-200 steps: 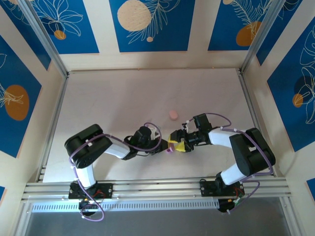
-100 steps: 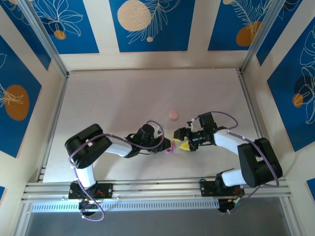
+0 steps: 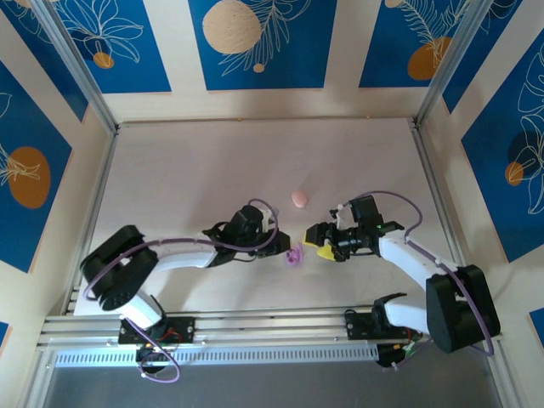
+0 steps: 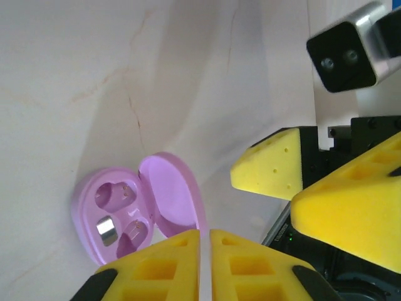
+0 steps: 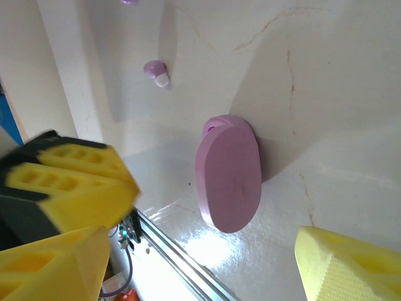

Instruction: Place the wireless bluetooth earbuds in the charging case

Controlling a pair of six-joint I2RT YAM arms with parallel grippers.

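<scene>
A purple charging case lies open on the table, its lid standing up and both sockets empty. From behind, the same lid faces my right wrist camera. My left gripper hovers just over the case with its yellow fingers almost touching and nothing between them. My right gripper stands open a little to the case's right, apart from it. One purple earbud with a pale tip lies on the table beyond the case. Another purple earbud peeks in at the frame's top edge.
A small pink case sits shut farther back on the table. My right gripper's fingers are close to the left gripper's. A metal rail runs along the near edge, and walls close in the pale tabletop.
My right gripper has drawn back to the right, off the purple case. The left arm has risen a little, its gripper still over the case. The case now stands free between them.
</scene>
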